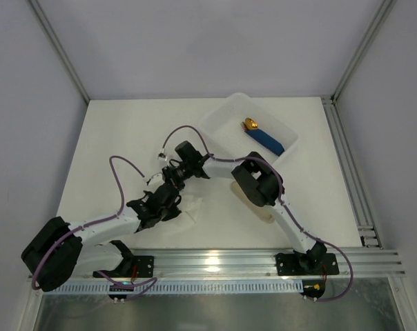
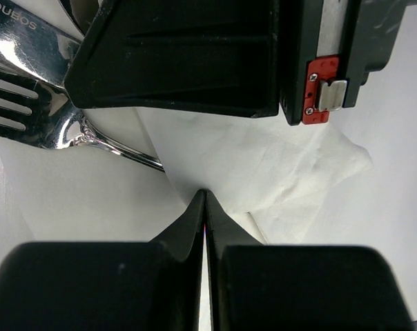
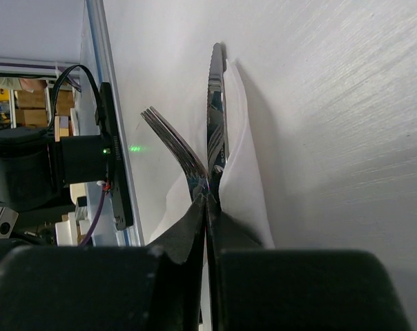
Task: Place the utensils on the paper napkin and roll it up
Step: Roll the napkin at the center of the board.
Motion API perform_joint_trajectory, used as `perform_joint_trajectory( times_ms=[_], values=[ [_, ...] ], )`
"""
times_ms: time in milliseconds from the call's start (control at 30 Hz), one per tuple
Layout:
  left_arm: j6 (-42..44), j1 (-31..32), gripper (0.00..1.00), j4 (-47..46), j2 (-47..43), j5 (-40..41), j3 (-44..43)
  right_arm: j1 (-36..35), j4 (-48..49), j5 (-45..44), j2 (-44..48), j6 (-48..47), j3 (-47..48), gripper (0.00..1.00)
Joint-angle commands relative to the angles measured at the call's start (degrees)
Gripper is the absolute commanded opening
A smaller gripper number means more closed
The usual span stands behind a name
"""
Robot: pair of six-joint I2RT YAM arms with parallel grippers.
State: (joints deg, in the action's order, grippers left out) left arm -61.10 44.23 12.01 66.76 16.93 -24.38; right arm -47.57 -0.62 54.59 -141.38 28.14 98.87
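Observation:
The paper napkin (image 1: pixel 188 214) lies crumpled near the table's front, under both grippers. My left gripper (image 2: pixel 205 194) is shut, and its tips meet right on a fold of the napkin (image 2: pixel 270 162). My right gripper (image 3: pixel 208 197) is shut, its tips over the utensils. A fork (image 3: pixel 168 135) and a serrated knife (image 3: pixel 216 103) stick out beyond its tips, with the napkin (image 3: pixel 248 181) wrapped along the knife's side. The fork's tines (image 2: pixel 25 103) also show at the left of the left wrist view, under the right gripper's black body (image 2: pixel 181 58). In the top view the two grippers (image 1: pixel 168 189) crowd together and hide the utensils.
A white plastic tray (image 1: pixel 215 118) stands at the back right with a blue-handled, gold-tipped piece (image 1: pixel 266 141) in it. The right arm's elbow (image 1: pixel 258 183) hangs over the table's middle. An aluminium rail (image 1: pixel 264 258) runs along the near edge and another (image 1: pixel 348 172) along the right side.

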Motion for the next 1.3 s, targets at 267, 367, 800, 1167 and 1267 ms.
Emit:
perform_joint_trajectory(
  times_ms=[267,367,800,1167,1267],
  values=[
    [0.1,0.8,0.00,3.9,-1.5,1.0,0.6,2.9,-3.7,-4.0,9.2,-2.2,4.1,0.09],
    [0.1,0.8,0.00,4.0,-1.3,0.9,0.3,4.7,-4.3,-6.4,14.8,-3.3,0.9,0.10],
    [0.2,0.9,0.00,3.2,-1.4,0.5,0.0,3.0,-6.2,-27.1,42.9,-8.5,-33.4,0.27],
    [-0.2,1.1,0.00,1.4,-0.4,0.2,0.7,-3.7,10.5,-29.3,43.3,-2.5,-47.5,0.04],
    [-0.4,1.2,0.00,1.5,-0.3,0.4,0.8,-3.9,11.3,-28.6,41.5,-2.9,-45.9,0.04]
  ],
)
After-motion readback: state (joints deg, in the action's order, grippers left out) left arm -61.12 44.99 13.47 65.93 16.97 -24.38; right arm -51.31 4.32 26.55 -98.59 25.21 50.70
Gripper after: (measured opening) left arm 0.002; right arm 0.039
